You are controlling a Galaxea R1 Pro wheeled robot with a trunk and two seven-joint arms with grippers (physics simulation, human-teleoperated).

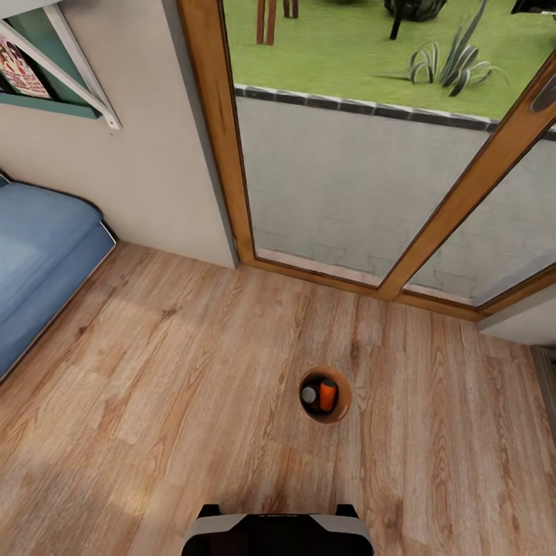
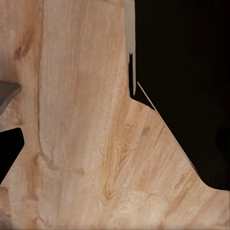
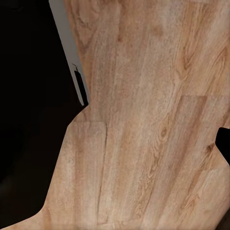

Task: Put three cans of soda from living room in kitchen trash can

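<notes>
The tash can (image 1: 325,394) stands on the wood floor just ahead of my base, a small round copper-brown bin. Inside it lie one orange can of soda (image 1: 328,395) and, beside it, a dark can with a silver top (image 1: 310,395). The left wrist view looks down at bare floor, where two left fingertips (image 2: 9,148) poke in at the edge, apart, with nothing between them. At the edge of the right wrist view, a single dark tip of the right gripper (image 3: 224,146) shows over the floor. Neither gripper is near the bin.
A blue sofa (image 1: 38,262) lies at the left. Tall wood-framed glass doors (image 1: 347,154) run across the far side, with a wall corner (image 1: 185,154) beside them. My own base (image 1: 278,533) shows at the lower edge, and dark body parts (image 2: 187,86) fill part of both wrist views.
</notes>
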